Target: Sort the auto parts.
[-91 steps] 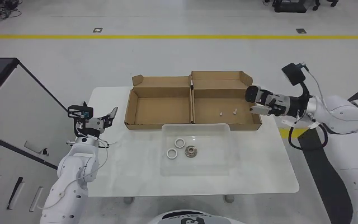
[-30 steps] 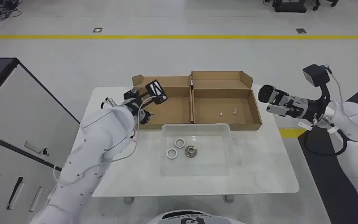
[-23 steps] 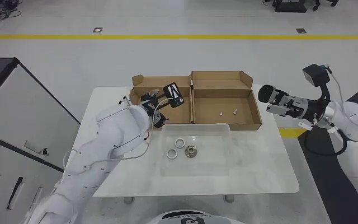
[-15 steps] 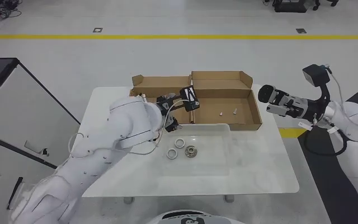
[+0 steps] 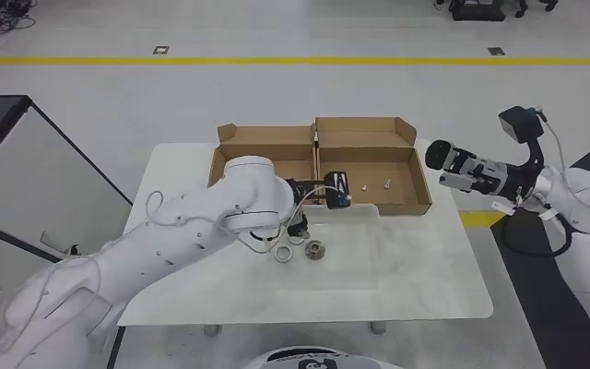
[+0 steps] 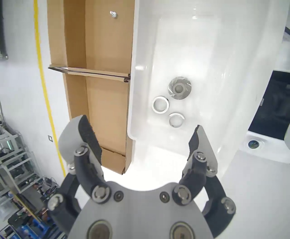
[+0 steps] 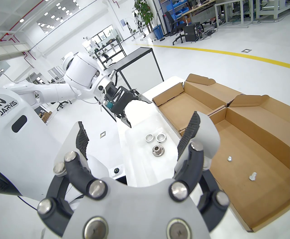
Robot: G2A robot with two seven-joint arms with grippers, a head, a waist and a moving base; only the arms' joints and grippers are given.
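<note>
Left gripper (image 6: 140, 126) released and empty over tray (image 5: 369, 210) at frame centre, two rings (image 6: 160, 104) and hub (image 6: 180, 88) in tray, right gripper (image 7: 138, 122) released at right edge, two screws (image 5: 366, 185) in right box (image 5: 406, 175)

Floor (image 5: 92, 101): pale grey, glossy | yellow line (image 5: 295, 61) crossing it beyond the table's (image 5: 433, 277) far edge | black-framed white cabinet (image 7: 140, 65) off the table's left end | ceiling lights (image 7: 56, 15) in rows | far back: potted plant (image 7: 145, 9), blue bin (image 7: 158, 31), office chairs (image 7: 175, 23), workbenches (image 7: 238, 9)
</note>
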